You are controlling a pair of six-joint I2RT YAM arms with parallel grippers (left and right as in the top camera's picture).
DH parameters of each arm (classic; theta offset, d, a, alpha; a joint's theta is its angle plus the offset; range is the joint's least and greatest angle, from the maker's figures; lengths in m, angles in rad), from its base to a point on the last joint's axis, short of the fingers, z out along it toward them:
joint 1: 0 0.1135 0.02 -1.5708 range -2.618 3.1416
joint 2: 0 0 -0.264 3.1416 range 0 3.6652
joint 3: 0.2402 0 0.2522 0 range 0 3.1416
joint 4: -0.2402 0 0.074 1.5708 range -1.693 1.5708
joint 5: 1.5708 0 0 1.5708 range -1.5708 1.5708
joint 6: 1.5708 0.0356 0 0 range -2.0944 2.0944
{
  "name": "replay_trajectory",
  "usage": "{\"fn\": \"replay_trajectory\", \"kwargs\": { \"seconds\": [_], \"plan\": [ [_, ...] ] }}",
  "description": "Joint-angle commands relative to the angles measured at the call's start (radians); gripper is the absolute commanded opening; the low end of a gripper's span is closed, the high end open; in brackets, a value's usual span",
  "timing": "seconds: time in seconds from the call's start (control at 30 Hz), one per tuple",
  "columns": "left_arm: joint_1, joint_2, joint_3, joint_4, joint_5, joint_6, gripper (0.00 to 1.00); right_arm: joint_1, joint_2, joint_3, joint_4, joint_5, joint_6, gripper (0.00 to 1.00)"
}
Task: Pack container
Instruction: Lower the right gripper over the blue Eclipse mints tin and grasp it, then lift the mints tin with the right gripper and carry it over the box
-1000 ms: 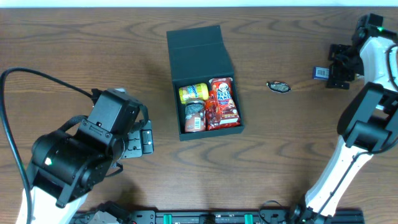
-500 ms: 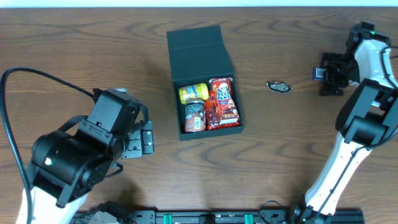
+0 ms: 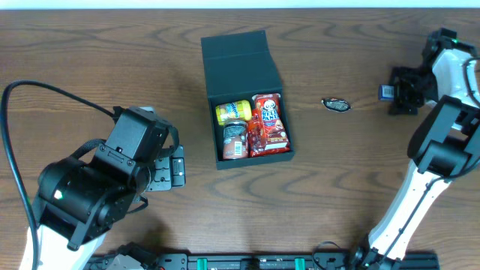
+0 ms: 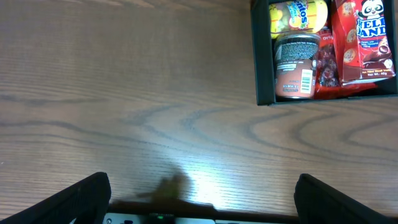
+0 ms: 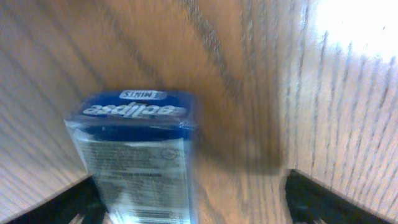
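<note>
On the red carton [image 4: 360, 40], cut off by the upper right corner of the left wrist view, the white letters "HELL" and "PAND" and a panda face can be read. It lies in the right half of the dark green box [image 3: 212, 127]. Beside it lie a yellow pack [image 4: 297, 15] with blue lettering too cropped to read and a dark can [image 4: 297, 65] whose white label carries print too small to make out. In the right wrist view a blue mint box [image 5: 134, 149] shows "eclipse" and "MINTS" upside down.

The dark green box sits at the centre of the overhead frame, its flat lid [image 3: 238, 64] open and lying toward the top edge. Bare table surrounds it on all sides.

The left claw [image 3: 171, 169] rests at lower left, well apart from the box, its fingers [image 4: 81, 196] spread wide with nothing between them. The right claw [image 3: 399, 96] is at the far right edge. Its fingers [image 5: 323, 199] stand apart, and the mint box [image 3: 385, 91] sits next to the left-hand one, not clamped. A small dark oval item [image 3: 336, 104] lies between the right claw and the green box.

The table [image 3: 90, 60] is dark brown wood grain, with glare in both wrist views. A pale strip runs along the top edge, and a black rail [image 3: 262, 262] along the bottom.
</note>
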State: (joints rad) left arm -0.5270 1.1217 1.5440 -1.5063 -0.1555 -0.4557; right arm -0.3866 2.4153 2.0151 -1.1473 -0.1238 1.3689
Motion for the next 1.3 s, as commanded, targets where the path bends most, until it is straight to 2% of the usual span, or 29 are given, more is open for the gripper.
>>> {"fn": "replay_trajectory", "kwargs": {
  "seconds": [0.0, 0.1, 0.27, 0.4, 0.6, 0.67, 0.77, 1.03, 1.13, 1.27],
  "plan": [
    [0.003, -0.003, 0.002, 0.004, 0.011, 0.014, 0.95, -0.019, 0.008, 0.019, -0.007, 0.002, -0.013, 0.77],
    [0.003, -0.003, 0.002, 0.004, 0.011, 0.014, 0.95, -0.02, 0.008, 0.019, -0.009, 0.003, -0.017, 0.75],
    [0.003, -0.003, 0.002, 0.004, 0.015, 0.014, 0.95, -0.02, 0.008, 0.019, -0.01, 0.003, -0.017, 0.62],
    [0.003, -0.003, 0.002, 0.004, 0.016, 0.014, 0.95, -0.02, 0.008, 0.019, -0.009, 0.003, -0.017, 0.6],
    [0.003, -0.003, 0.002, 0.004, 0.015, 0.014, 0.95, -0.02, 0.008, 0.019, -0.008, 0.003, -0.017, 0.51],
    [0.003, -0.003, 0.002, 0.004, 0.015, 0.014, 0.95, -0.019, 0.008, 0.019, -0.008, 0.003, -0.017, 0.41],
    [0.003, -0.003, 0.002, 0.004, 0.015, 0.014, 0.95, -0.019, 0.008, 0.019, -0.008, 0.002, -0.017, 0.35],
    [0.003, -0.003, 0.002, 0.004, 0.016, 0.014, 0.95, -0.02, 0.008, 0.019, -0.008, -0.008, -0.017, 0.24],
    [0.003, -0.003, 0.002, 0.004, 0.015, 0.014, 0.95, -0.02, 0.008, 0.019, -0.008, -0.008, -0.017, 0.17],
    [0.003, -0.003, 0.002, 0.004, 0.015, 0.014, 0.95, -0.02, 0.008, 0.019, -0.007, -0.033, -0.017, 0.01]
  ]
}}
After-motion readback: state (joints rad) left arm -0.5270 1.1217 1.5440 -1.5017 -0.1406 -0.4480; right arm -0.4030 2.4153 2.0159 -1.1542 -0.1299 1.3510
